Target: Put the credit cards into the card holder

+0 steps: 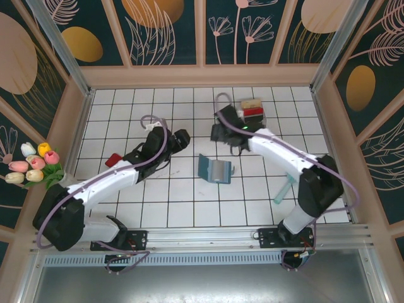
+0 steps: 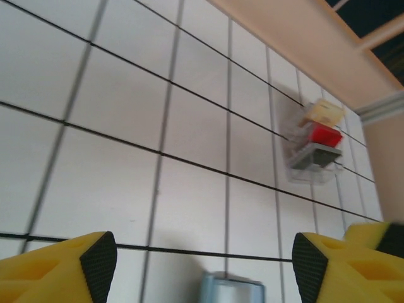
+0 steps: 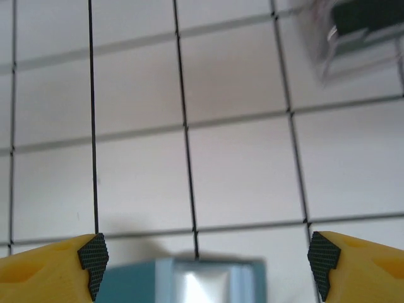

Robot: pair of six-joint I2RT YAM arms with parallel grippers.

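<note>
The card holder sits on the white tiled surface near its middle, folded open, with a teal leaf on the left and a paler, greyish inner face on the right. I cannot tell whether any card is in its slots. In the left wrist view its top edge shows at the bottom of the picture, and in the right wrist view it lies low between the yellow fingers, blurred.

The credit cards are well apart from it, towards the far right of the surface. They stand in a small clear rack: the tan one furthest back, the red one in the middle and the dark one in front. The left wrist view shows the same order, tan card, red card and dark card, in the clear rack. Any print on them is too small to read.

The left claw hangs to the left of the holder and beyond it. Its fingers are spread wide with nothing between them and touch nothing. The right claw is beyond the holder, between it and the rack. It is also spread wide, its fingers empty above the tiles.

Further out, a small red thing lies by the left arm and a teal strip by the right arm. A bunch of tulips stands at the left wall.
</note>
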